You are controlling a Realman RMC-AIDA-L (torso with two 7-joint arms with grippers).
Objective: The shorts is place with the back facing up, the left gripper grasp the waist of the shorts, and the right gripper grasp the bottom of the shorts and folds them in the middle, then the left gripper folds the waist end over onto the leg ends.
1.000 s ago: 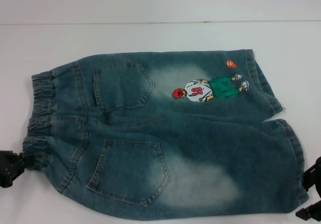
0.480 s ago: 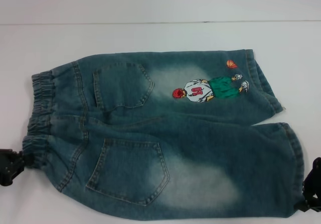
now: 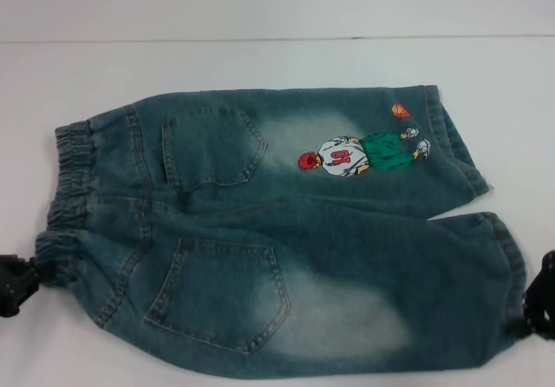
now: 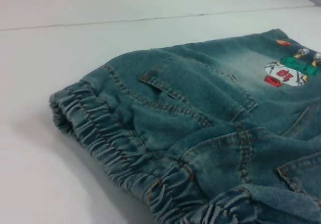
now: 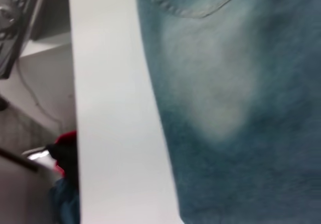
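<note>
Since earlier, near edge lifts slightly. Shorts (image 3: 286, 231) lie lengthwise between left hand (image 3: 16, 285) at waist and right hand (image 3: 542, 305) at hem; both are closed on the cloth.

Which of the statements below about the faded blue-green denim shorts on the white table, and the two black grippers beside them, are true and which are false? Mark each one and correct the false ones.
1. The faded blue-green denim shorts lie with their two back patch pockets facing up. True.
2. The ruffled elastic waistband is toward the robot's right. False: it is toward the robot's left, and the leg ends are toward the right.
3. The black left gripper is at the near corner of the waistband. True.
4. The embroidered cartoon basketball player is on the leg nearer the robot. False: it is on the farther leg.
5. The black right gripper is at the hem of the near leg. True.
</note>
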